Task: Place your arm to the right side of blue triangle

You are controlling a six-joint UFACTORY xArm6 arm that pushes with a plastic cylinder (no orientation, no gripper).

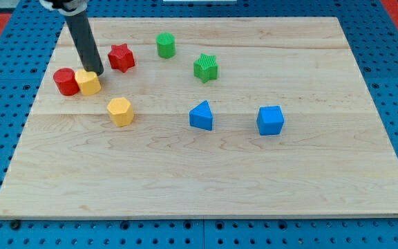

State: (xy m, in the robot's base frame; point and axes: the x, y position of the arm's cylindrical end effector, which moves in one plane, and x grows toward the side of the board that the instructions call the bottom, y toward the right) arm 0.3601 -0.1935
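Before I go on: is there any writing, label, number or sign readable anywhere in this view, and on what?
None: no text, number or sign shows on the wooden board, the blue triangle, the other blocks or my tip.

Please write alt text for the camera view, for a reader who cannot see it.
A dark rod's tip rests behind a yellow block that touches a red cylinder at the wooden board's upper left, far left of the blue triangle. A blue cube lies right of that triangle.
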